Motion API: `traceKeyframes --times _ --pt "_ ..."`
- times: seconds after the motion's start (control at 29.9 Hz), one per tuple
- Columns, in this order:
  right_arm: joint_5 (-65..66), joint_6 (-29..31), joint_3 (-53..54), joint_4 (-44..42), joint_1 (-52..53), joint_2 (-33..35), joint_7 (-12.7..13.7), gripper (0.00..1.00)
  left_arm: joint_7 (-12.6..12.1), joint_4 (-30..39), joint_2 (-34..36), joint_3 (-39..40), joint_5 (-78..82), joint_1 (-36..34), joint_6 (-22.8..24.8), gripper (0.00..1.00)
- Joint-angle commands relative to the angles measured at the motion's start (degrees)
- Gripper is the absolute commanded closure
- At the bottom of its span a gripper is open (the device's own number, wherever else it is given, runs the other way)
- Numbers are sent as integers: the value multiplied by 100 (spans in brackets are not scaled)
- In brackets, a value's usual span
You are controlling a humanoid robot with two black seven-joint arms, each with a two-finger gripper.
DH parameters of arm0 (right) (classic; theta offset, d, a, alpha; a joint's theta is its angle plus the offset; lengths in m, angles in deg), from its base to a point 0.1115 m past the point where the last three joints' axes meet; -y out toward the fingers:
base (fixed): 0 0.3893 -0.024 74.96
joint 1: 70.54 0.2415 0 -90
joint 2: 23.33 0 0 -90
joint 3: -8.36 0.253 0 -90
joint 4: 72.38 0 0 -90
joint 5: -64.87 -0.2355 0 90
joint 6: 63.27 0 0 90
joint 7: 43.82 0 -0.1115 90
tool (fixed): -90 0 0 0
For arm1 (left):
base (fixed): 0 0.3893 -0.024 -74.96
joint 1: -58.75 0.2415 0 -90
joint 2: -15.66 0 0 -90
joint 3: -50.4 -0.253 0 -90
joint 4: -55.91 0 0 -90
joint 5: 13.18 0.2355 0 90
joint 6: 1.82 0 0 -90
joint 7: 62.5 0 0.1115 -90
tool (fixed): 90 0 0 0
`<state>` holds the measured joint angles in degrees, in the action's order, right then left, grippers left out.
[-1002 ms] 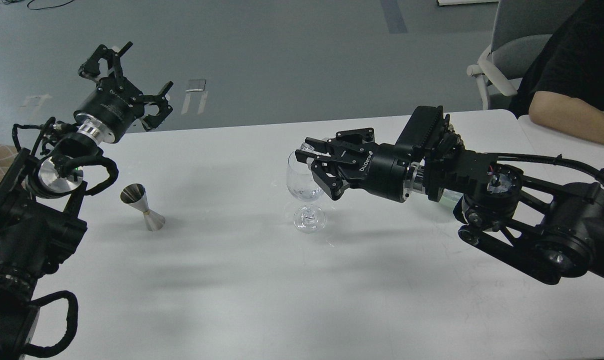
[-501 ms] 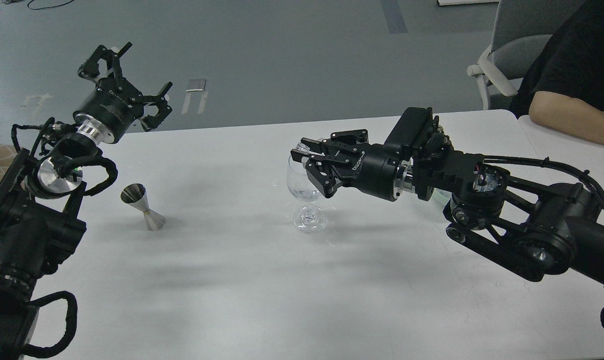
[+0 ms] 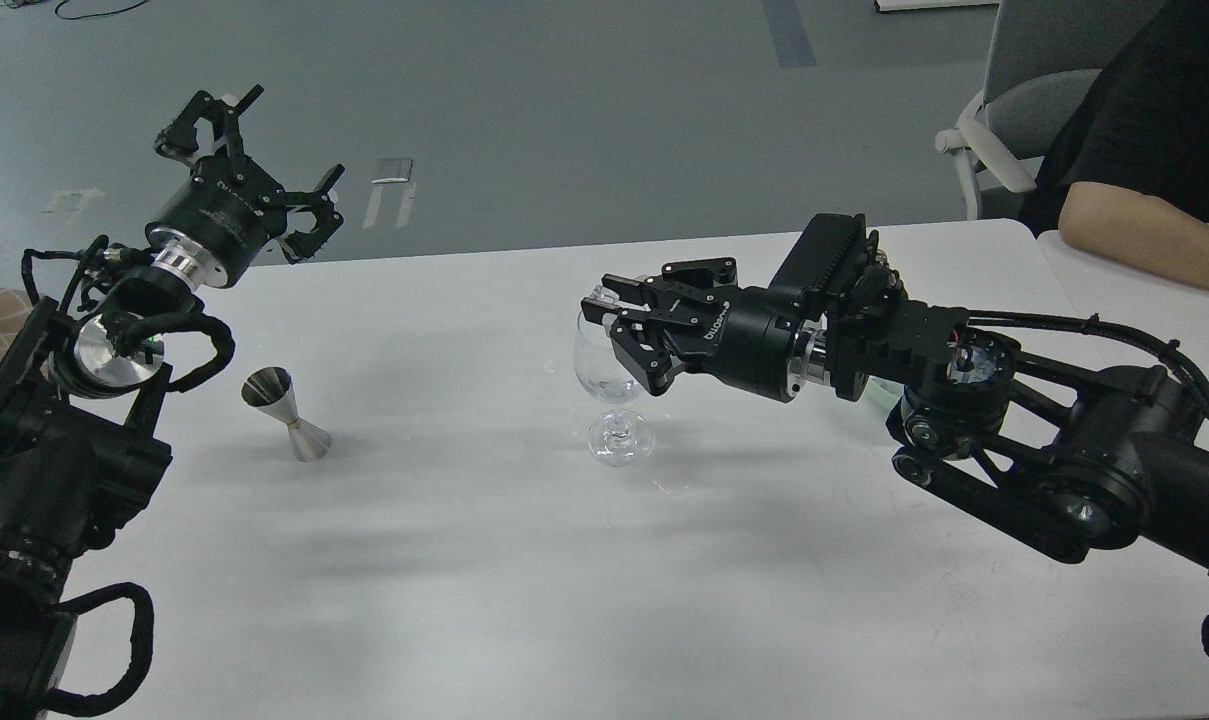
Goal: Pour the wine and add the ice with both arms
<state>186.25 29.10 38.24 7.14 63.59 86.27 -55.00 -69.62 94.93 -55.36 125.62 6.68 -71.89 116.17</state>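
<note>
On the white table, nearest us, a steel jigger stands at the left and a clear stemmed glass at centre. Over the glass rim the right gripper reaches in sideways, its fingers pinched on a small clear ice cube. Farther back, the left gripper hangs above the table edge, fingers spread wide, holding nothing.

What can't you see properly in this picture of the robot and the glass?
All in the head view:
- Ice: whether the right claw pinches any above the glass; its fingers hide it.
- Inside the glass: too clear to tell.
- Jigger: contents too small.
- Person: cut off by the edge.
</note>
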Motion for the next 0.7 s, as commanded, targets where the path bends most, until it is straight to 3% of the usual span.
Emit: traceKeyframes --times 0.0,0.33,0.47,0.53,0.6,0.67 --pt "0 0 0 2 8 9 -7 58 1 0 0 -8 0 3 0 2" --pt "-27 -9 70 28 87 0 2 57 1 0 9 1 0 -5 0 2" --pt "-106 -9 518 19 351 0 2 50 1 0 9 1 0 -5 0 2" --pt "-167 0 922 -24 456 -9 -16 39 1 0 9 1 0 -5 0 2" --pt "-743 35 1501 -217 544 -26 -33 12 1 0 9 1 0 3 0 2" --pt "-1123 35 1634 -332 614 -52 -33 3 1 0 0 1 0 3 0 2"
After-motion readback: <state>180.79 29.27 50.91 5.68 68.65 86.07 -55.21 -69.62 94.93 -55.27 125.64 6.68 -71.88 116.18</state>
